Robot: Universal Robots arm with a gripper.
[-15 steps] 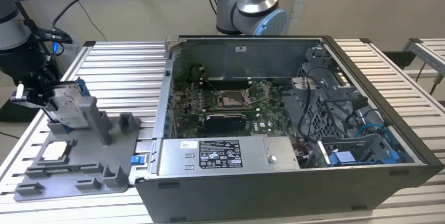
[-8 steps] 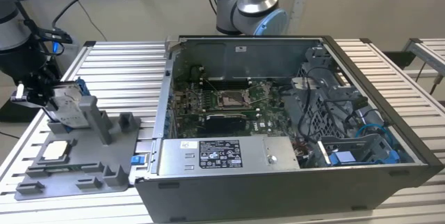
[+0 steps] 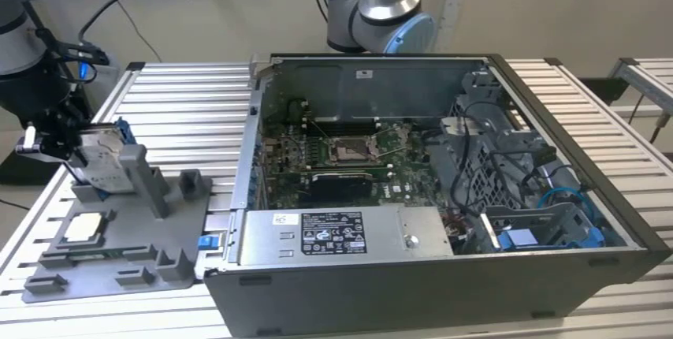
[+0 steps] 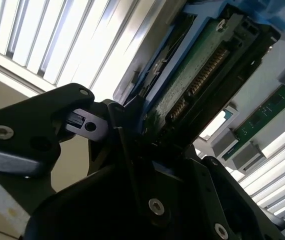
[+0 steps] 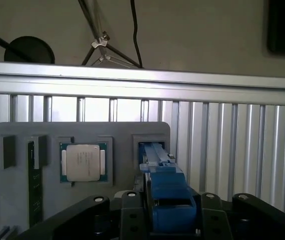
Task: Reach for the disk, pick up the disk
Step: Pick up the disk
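- Gripper clenched on the disk, its fingers either side of the blue frame.
- Disk stands on edge in the grey fixture, at the exterior view's left.
- Green circuit board underneath.

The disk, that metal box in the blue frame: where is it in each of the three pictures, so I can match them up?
Exterior view: the disk stands on edge in the grey tray, at the exterior view's left.
First wrist view: the disk is edge-on, blue frame towards the camera, beside the square chip.
Second wrist view: the disk shows its green circuit-board side, very close.
Shared landmark: the slatted table.
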